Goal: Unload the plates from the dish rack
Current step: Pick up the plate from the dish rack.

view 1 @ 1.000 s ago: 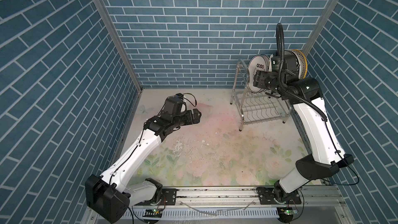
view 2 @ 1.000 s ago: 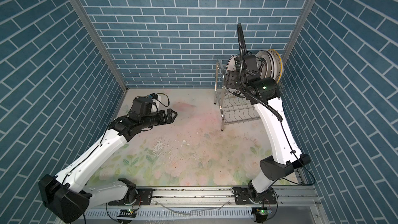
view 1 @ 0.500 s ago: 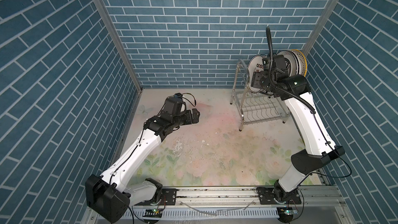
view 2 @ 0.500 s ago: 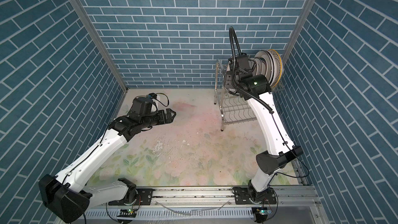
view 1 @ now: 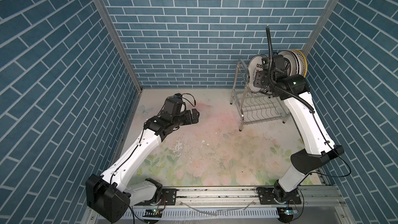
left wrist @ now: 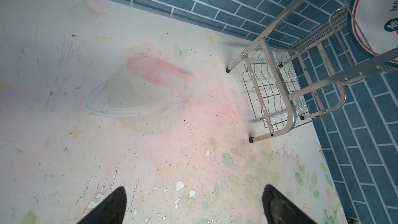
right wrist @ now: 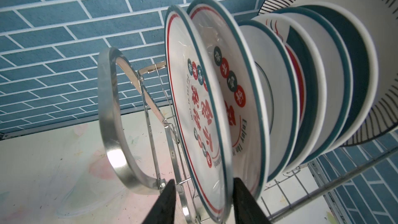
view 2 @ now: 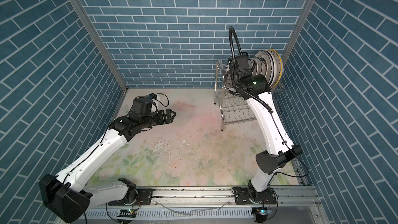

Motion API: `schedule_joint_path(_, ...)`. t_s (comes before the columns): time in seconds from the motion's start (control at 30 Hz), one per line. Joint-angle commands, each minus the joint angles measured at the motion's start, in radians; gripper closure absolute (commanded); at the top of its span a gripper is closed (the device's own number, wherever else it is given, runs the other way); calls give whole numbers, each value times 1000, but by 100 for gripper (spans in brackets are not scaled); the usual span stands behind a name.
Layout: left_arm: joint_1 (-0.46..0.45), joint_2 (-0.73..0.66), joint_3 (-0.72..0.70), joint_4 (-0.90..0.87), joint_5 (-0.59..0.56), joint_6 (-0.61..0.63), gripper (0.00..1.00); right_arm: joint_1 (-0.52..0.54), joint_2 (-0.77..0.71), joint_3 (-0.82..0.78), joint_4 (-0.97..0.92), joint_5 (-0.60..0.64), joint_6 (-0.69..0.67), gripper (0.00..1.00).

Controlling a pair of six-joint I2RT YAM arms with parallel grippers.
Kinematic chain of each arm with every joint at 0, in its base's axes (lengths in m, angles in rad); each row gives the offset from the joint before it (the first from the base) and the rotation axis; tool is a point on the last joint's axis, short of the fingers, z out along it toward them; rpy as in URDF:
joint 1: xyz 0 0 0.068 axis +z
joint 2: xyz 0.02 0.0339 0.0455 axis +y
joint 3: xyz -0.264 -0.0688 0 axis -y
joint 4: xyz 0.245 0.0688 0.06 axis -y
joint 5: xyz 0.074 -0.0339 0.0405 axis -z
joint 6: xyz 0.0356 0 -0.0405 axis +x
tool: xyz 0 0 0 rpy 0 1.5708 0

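Ana: Where do the plates (view 1: pixel 298 61) stand?

Ben: On edge in the upper tier of the dish rack (left wrist: pixel 277 82), packed close in a row. The rack is in the far corner of the mat (view 1: pixel 215 147), on the right arm's side. No plate lies on the mat yet.

Ana: And the right claw (right wrist: pixel 203 201)?

Ben: It is part-way narrowed and straddles the rim of the end plate (right wrist: pixel 189 108), the one with the red ring and teal edge. One side looks to touch the rim and a gap shows on the other, so it has no hold yet.

Ana: The left claw (left wrist: pixel 193 203)?

Ben: Wide and empty, hanging over the mat well apart from the rack.

Ana: How will that plate handle?

Ben: Probably stiff, glazed and slick. It looks fairly heavy for a pinch at the edge, and it would chip if knocked. The rim is the only free place to take it, because the next plate (right wrist: pixel 237 87) sits just behind. It would need lifting straight out of its slot, clear of the rack's handle (right wrist: pixel 107 108).
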Motion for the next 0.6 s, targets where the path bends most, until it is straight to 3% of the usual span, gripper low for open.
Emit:
schedule_joint_path(0.0, 6, 3, -10, -1, 7, 10, 1, 3, 31, 21, 29, 42, -16, 60)
schedule_joint_path(0.57, 8, 9, -15, -28, -12, 5, 1, 4, 34, -40, 107, 107, -24, 84)
